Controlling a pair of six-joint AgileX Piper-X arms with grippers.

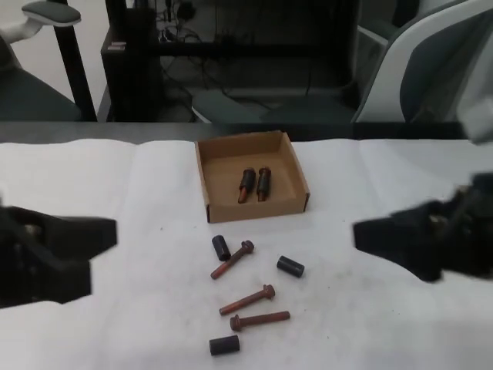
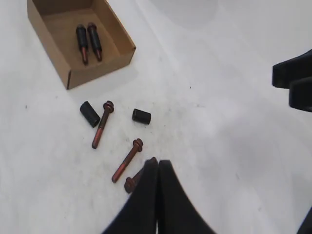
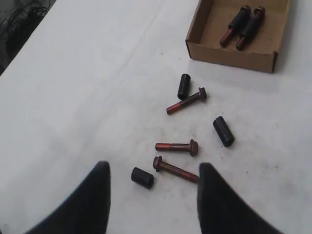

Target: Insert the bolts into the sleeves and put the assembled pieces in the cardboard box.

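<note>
The likeliest slip, in my judgement, lay among the loose parts at 6 o'clock from the open brown cardboard box [image 1: 206, 173]. The 3 short black cylindrical sleeves [image 1: 290, 267] could roll across the white-covered desk [image 1: 385, 324] if pinched off-centre. 1 sleeve [image 1: 221, 247] lay just beside the head of a copper-coloured flanged bolt [image 1: 233, 260], so fingers closing there could catch both or flick 1 away. The other 2 bolts [image 1: 248, 300] lay near each other at 6 o'clock from that pair, and lifting 1 could nudge its neighbour. A bolt meeting its sleeve off-axis could jam or drop.

The left gripper [image 2: 158, 165] stood at 9 o'clock from the loose parts, well apart, its fingers clenched together on nothing. They would need to part before any grasp. The right gripper [image 3: 152, 168], at 3 o'clock, had its fingers released wide and held nothing either.

The box held 2 assembled pieces [image 1: 247, 185], each a black sleeve over a bolt, side by side near its middle and apart from the walls.
</note>
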